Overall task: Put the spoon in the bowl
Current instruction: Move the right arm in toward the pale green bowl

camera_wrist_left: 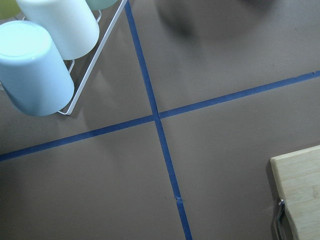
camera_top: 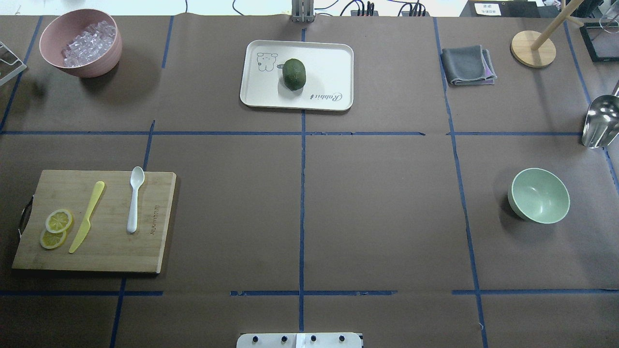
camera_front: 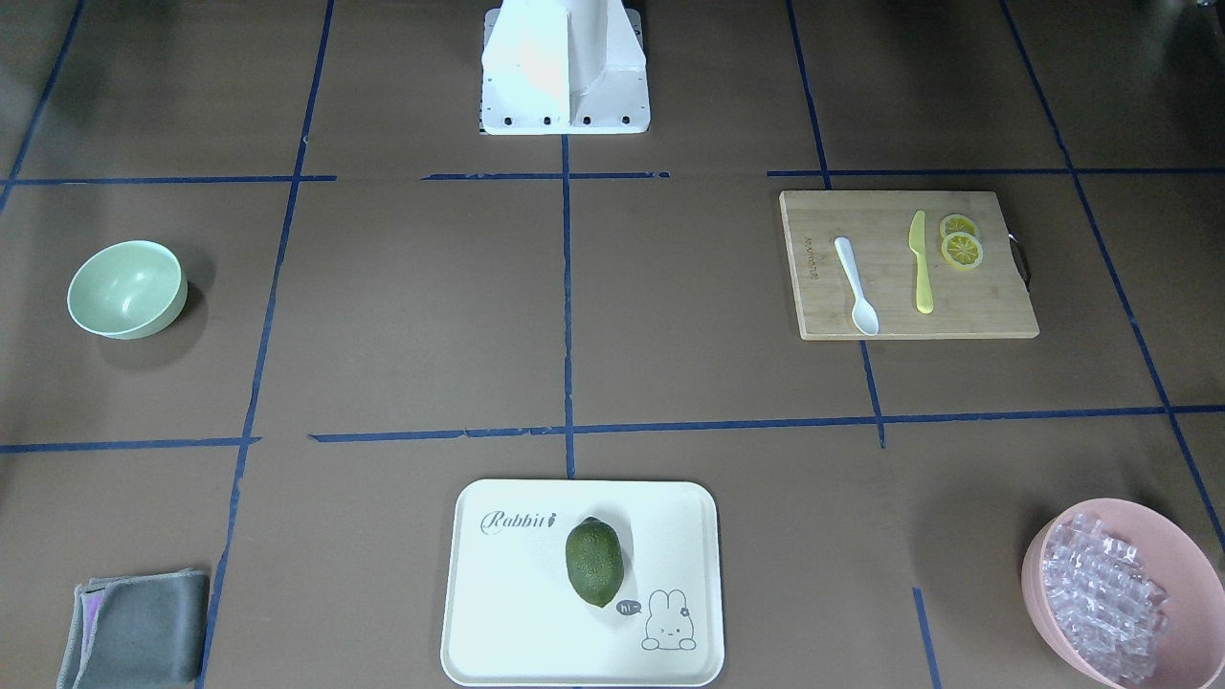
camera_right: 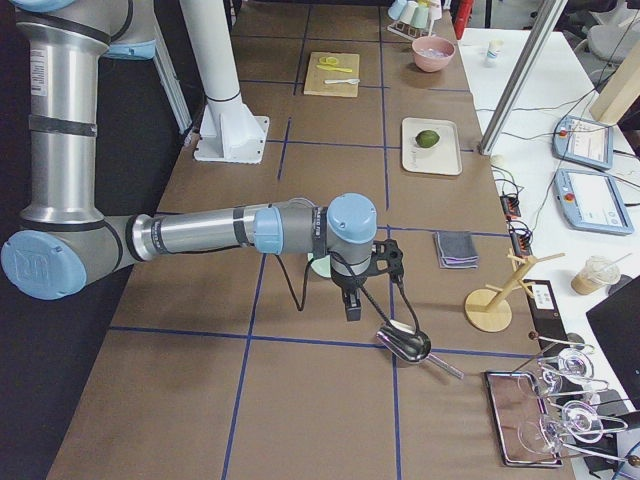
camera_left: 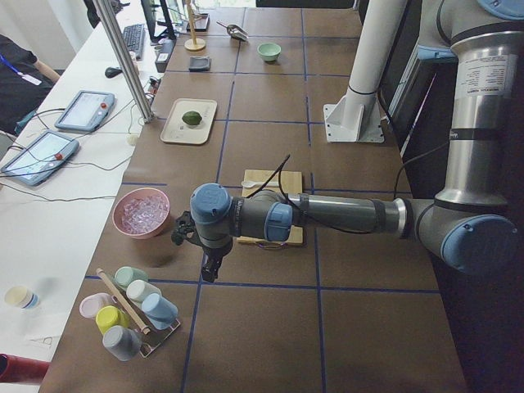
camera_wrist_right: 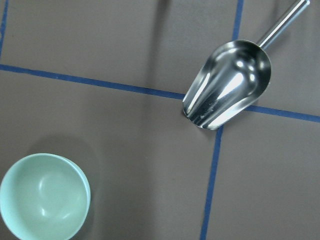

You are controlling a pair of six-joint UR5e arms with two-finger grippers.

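On cutting board (camera_top: 145, 251): white spoon (camera_top: 135, 198), flat, just beside yellow-green knife (camera_top: 87, 216). Well apart from board, at opp. table end: mint bowl (camera_top: 539, 195), upright. L gripper (camera_left: 208, 270) above table, off board's handle end. R gripper (camera_right: 352, 303) far from board, near bowl. Open/closed: can't tell for either.

Bench (camera_top: 387, 217): brown covering, blue tape lines (camera_top: 302, 193) forming a grid. Adjacent white desk (camera_left: 74, 237) carries two tablets (camera_left: 82, 110) and a keyboard (camera_left: 133, 37). Lighting is even, shadows soft.

The knife (camera_top: 87, 216) lies just beside spoon (camera_top: 134, 203); bowl (camera_top: 539, 195) stands apart, mouth up.
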